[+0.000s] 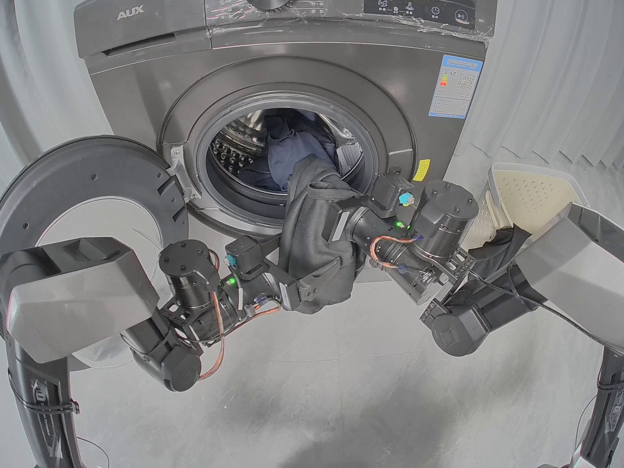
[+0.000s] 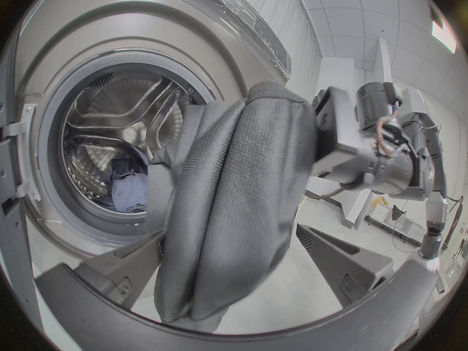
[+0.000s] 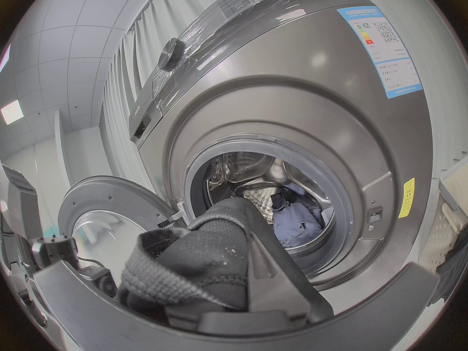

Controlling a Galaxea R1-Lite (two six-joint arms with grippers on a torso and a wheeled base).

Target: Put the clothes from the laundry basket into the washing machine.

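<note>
A dark grey garment point(image 1: 312, 242) hangs in front of the washing machine's point(image 1: 403, 118) open drum, its top edge at the lip of the opening. My right gripper point(image 1: 331, 212) is shut on its upper part, where the cloth bunches over the fingers point(image 3: 273, 279). My left gripper point(image 1: 312, 287) is at the garment's lower part, its fingers point(image 2: 336, 259) spread wide with the cloth point(image 2: 234, 196) hanging between them. Blue clothes point(image 1: 289, 154) lie inside the drum. The cream laundry basket point(image 1: 533, 193) stands at the right with a dark piece of clothing point(image 1: 500, 245) in it.
The round door point(image 1: 84, 183) is swung fully open to the left of the drum, close behind my left arm. Grey curtains hang on both sides of the machine. Bare grey floor lies in front of it.
</note>
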